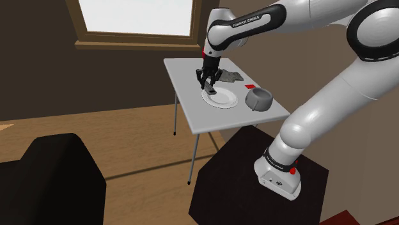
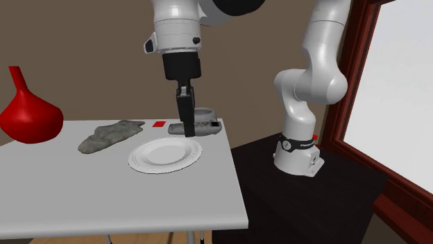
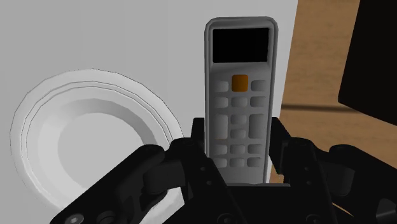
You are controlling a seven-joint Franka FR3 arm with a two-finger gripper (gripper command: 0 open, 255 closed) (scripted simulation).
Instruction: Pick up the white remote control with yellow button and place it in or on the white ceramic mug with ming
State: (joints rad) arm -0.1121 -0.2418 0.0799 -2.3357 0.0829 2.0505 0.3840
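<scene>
Black gripper [image 1: 209, 80] pinching the remote [image 3: 240, 121]: in the wrist view the fingers [image 3: 193, 137] clamp its two long sides near one end. The remote is light grey, with a black screen at the end away from the fingers, one orange-yellow button [image 3: 240, 82] just under the screen and rows of grey keys after that. In the second exterior view the remote lies level and crosswise in the gripper, up in the air over the white table [image 2: 104, 201], on the near side of the white plate [image 2: 165, 154]; it does not touch the tabletop. The mug [image 1: 259, 99] is pale grey-white and upright on the table, just right of the plate in the shoulder view, apart from the remote. In the second exterior view the mug's rim shows behind the remote. A grey lumpy object [image 2: 111, 135] lies left of the plate in that view, with a small red tag [image 2: 159, 124] flat on the table beside it. A red vase [image 2: 28, 114] stands at the table's far left. The arm base sits on the dark stand [image 2: 312, 201]. In the shoulder view there is a window [image 1: 134, 16] on the far wall and a black armchair [image 1: 45, 182] at near left on the wood floor [image 1: 128, 140].
</scene>
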